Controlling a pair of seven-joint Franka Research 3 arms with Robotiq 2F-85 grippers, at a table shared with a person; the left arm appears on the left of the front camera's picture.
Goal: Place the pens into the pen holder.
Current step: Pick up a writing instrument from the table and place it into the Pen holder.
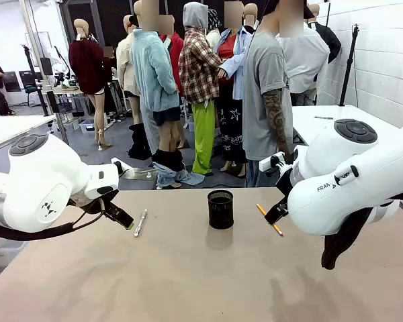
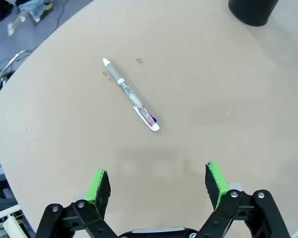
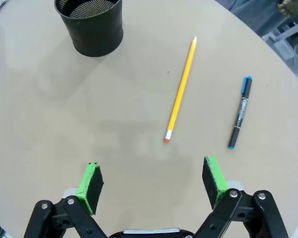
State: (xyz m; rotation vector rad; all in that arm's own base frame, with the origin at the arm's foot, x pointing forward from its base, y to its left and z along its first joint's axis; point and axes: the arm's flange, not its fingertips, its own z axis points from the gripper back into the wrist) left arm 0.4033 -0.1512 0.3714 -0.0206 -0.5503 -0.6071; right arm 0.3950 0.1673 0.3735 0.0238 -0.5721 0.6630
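I had the left gripper (image 2: 159,183) gaping empty over the silver pen (image 2: 131,95) and the right gripper (image 3: 153,181) likewise above the pencil (image 3: 181,89) and blue pen (image 3: 239,113), all flat on the table (image 1: 188,282) either side of the pen holder (image 1: 220,208), presumably lined up for first grabs.

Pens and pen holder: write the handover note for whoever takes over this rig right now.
Left gripper: open, empty, hovers near the silver-white pen, which lies flat to the left of the pen holder.
Right gripper: open, empty, hovers near the yellow pencil; the blue-black pen lies beside the pencil, not touching it.
Done: nothing; the pen holder stands upright with no pens in it.
Left: all three go into the pen holder.
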